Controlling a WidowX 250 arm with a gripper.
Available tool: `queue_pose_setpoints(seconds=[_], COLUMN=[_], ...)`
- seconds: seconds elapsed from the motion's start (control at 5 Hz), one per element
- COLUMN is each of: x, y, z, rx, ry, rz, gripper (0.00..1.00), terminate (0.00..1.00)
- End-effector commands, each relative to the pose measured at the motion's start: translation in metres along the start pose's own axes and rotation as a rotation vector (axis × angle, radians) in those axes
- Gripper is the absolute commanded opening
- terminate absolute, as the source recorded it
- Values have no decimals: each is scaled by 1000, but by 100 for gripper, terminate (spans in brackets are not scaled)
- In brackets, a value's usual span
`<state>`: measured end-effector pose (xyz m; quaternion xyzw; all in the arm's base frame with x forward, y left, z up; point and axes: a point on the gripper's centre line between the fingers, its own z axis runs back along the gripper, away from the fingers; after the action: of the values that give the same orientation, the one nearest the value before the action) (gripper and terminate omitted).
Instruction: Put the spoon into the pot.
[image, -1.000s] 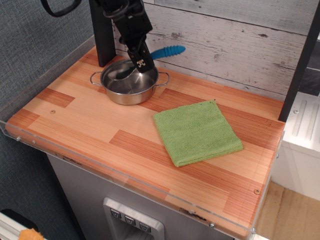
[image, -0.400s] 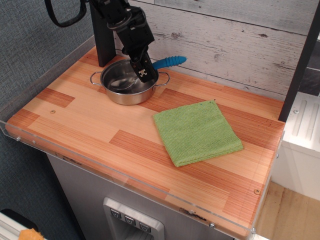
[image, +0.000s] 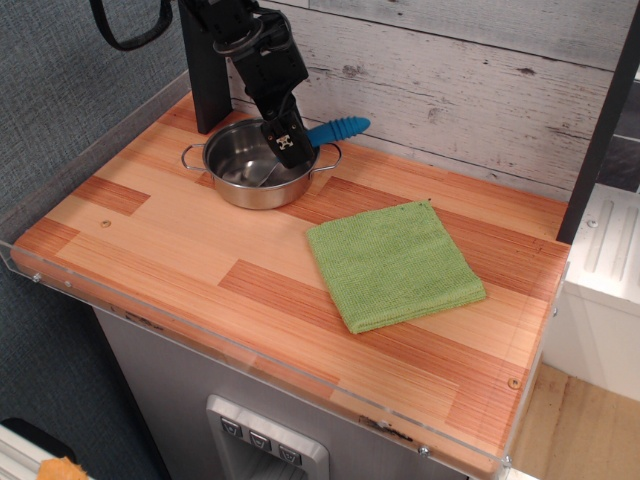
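Item 1, nearest: wood-pattern table (image: 200, 270) w/ clear plastic edge guard along front and left side.

Item 2: green cloth (image: 393, 263), folded square, flat on table, right of centre. Well apart from pot; nothing on it.

Item 3: pot (image: 258, 166), small round steel, 2 wire loop handles, sits upright at far left of table. Shiny inside; contents: spoon's metal end reaches down into it, though bowl is hard to separate from reflections.

Item 4: spoon (image: 338, 130), blue ribbed handle sticks out over pot's right-far rim, tilted up and to the right, toward the wall. Handle end is clear of table.

Item 5: gripper (image: 285, 145), black, comes down from upper left, tip over pot's right-far side, at the spoon's neck where handle meets metal. Fingers look closed round spoon there.

Item 6: black upright post (image: 205, 70), just behind pot on left.

Item 7, farthest: whitewashed plank wall (image: 450, 80) behind table; grey fabric panel (image: 70, 100) to left.
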<state>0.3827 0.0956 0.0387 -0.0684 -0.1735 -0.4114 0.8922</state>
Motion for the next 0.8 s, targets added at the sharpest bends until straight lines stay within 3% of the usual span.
queue_pose_setpoints(seconds=[0.0, 0.2, 0.4, 0.6], x=[7, 8, 12, 12], y=[19, 15, 3, -4], z=[39, 50, 66, 87], rx=[89, 100, 160, 243], ry=[-28, 29, 97, 147], rz=[10, 63, 166, 370], gripper=[100, 100, 100, 100], terminate=[0, 0, 0, 0])
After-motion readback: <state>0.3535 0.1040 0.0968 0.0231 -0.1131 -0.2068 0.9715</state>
